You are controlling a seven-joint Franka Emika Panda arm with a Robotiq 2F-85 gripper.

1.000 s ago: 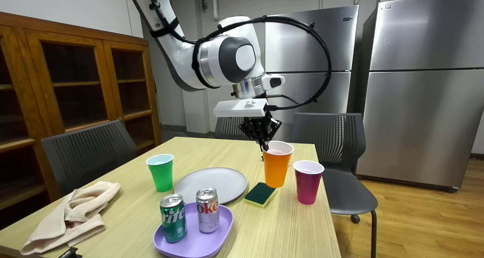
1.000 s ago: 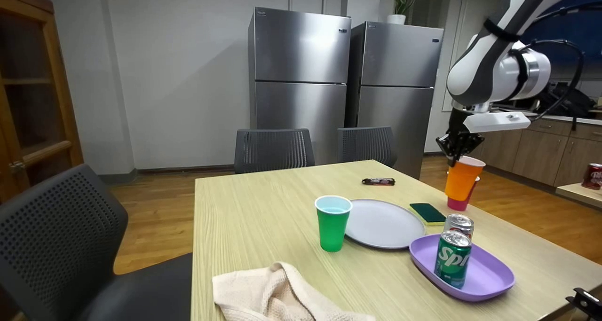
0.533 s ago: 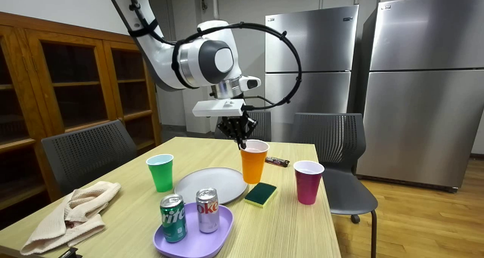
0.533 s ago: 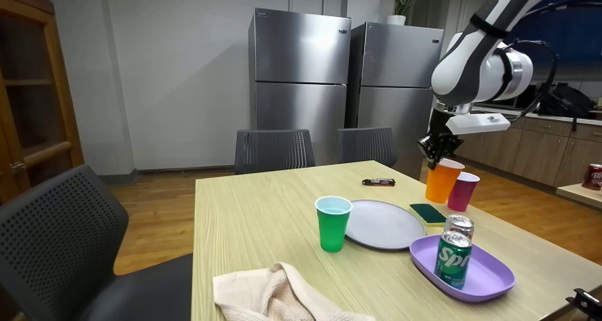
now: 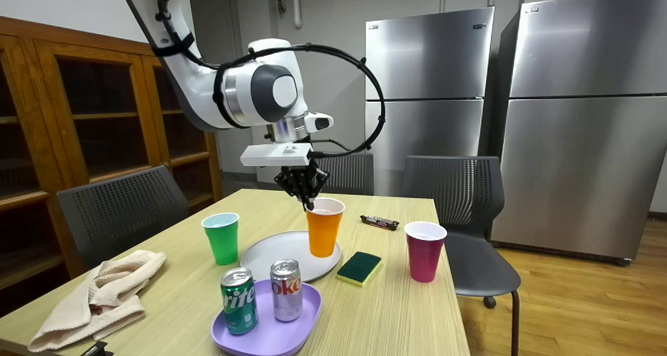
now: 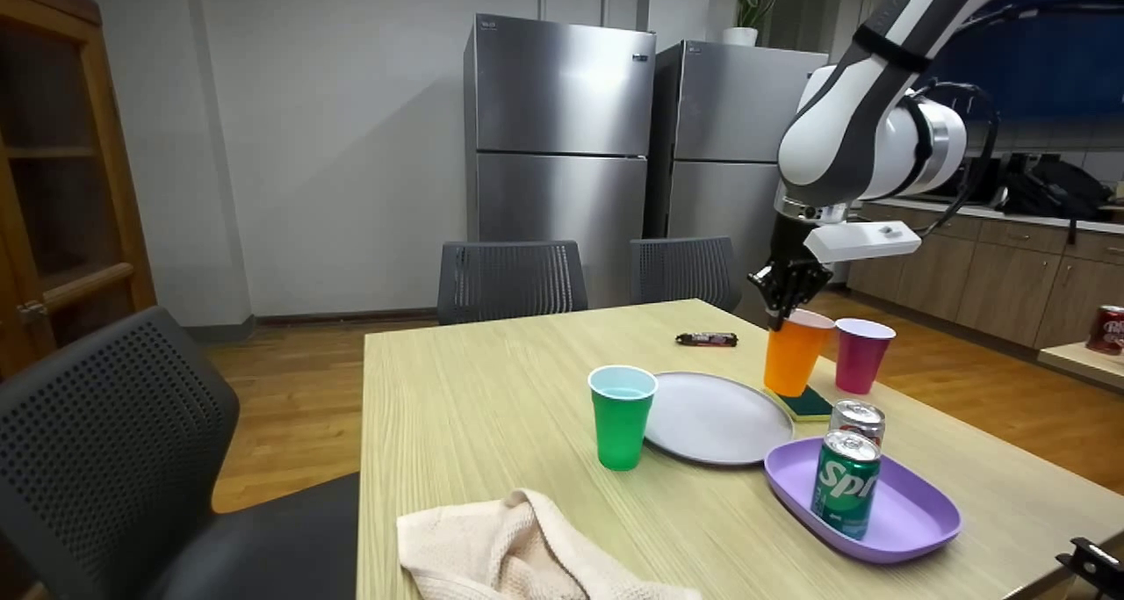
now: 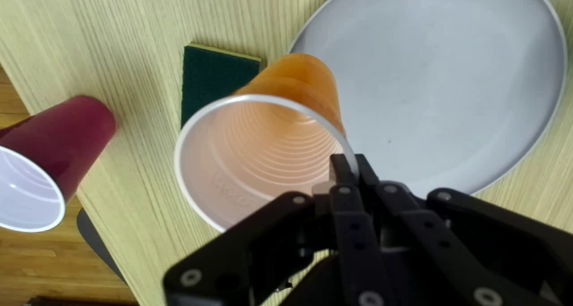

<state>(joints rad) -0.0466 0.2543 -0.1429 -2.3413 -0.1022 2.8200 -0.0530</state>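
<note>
I'm holding an orange plastic cup: tall, tapering, orange outside, white rim, pale inside, leaning slightly. My pincer is pinching the cup's wall at the rim, one finger sitting inside, one outside, tips pressing close on the thin plastic. Cup is hanging above the table, near the gray plate and the green-and-yellow sponge, overlapping both in the wrist view.

Wrist view is looking down into the cup, showing rings stepping toward the base and faint raised lettering on the inner wall; both exterior views are giving the outer side. In an exterior view the maroon cup is looking close beside mine, while the wrist view is showing the sponge and a strip of table between them. In an exterior view the Diet Coke can is facing out, lettering partly readable; in an exterior view the Sprite can is covering most of it, both standing on the purple tray. A Dr Pepper can is showing only in an exterior view, right edge.

My arm is slanting in from the upper left in an exterior view, bending at the wrist, pincer pointing down. A black cable is looping out right; a white housing is jutting left above the fingers.
</note>
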